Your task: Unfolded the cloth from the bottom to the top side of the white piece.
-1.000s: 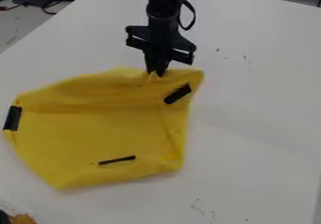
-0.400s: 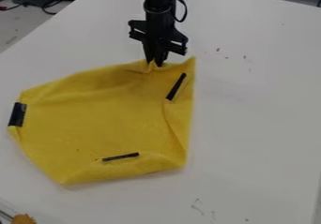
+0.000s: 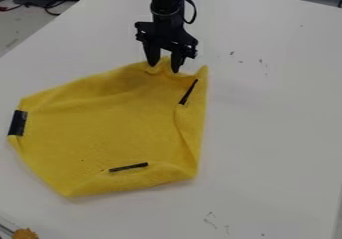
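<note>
Apart now are the two tips of the claw (image 3: 165,67), which were close together on the cloth (image 3: 113,128) a moment ago. Over the last second the claw has gone back toward the far edge of the table (image 3: 274,118), and the far side of the cloth has gone that way too. Since then the cloth has hardly moved.

From where I stand, the claw hangs down over the far side of the cloth, with its fingers (image 3: 153,54) spread. One small yellow bump of cloth pokes up between them. The tips look like they touch the cloth, but it is a bit hard to be sure from here.

The yellow cloth lies on the white table, mostly spread out, nearer the left side than the right. It is not quite smooth: a long fold runs down its right part, and its far right corner makes a point. It has a wide black strip (image 3: 18,123) at its left end, a thin black strip (image 3: 128,167) near its front side, and a slanted black strip (image 3: 188,92) near the far right corner.

Close to the near left corner of the table is a fuzzy yellow-orange thing (image 3: 25,233). Way back past the left edge, black wires (image 3: 50,5) lie in loops.
</note>
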`<state>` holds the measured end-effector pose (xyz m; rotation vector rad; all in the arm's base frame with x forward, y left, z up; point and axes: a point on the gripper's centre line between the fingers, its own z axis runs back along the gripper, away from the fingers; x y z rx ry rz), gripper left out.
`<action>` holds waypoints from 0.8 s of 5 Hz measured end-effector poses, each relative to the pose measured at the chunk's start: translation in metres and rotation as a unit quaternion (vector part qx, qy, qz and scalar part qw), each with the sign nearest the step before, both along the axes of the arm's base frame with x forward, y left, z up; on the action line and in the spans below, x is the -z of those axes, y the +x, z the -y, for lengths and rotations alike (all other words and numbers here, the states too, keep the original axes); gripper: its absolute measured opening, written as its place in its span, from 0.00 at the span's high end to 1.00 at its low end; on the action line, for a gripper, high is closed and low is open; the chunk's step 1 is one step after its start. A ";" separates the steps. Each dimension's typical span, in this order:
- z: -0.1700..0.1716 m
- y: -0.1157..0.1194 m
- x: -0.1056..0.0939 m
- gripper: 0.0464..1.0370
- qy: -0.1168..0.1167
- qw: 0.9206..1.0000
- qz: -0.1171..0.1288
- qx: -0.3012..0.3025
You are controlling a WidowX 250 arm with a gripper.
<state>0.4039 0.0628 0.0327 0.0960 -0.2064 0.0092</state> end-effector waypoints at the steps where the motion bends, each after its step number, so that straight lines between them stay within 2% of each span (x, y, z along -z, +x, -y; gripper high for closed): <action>1: -0.004 0.001 -0.001 0.04 0.008 1.000 0.005 -0.003; 2: -0.007 0.003 -0.008 0.03 0.016 1.000 0.005 -0.005; 3: -0.002 0.010 -0.034 0.04 0.030 0.999 0.038 -0.012; 4: 0.018 0.020 -0.064 0.04 0.044 0.998 0.052 -0.009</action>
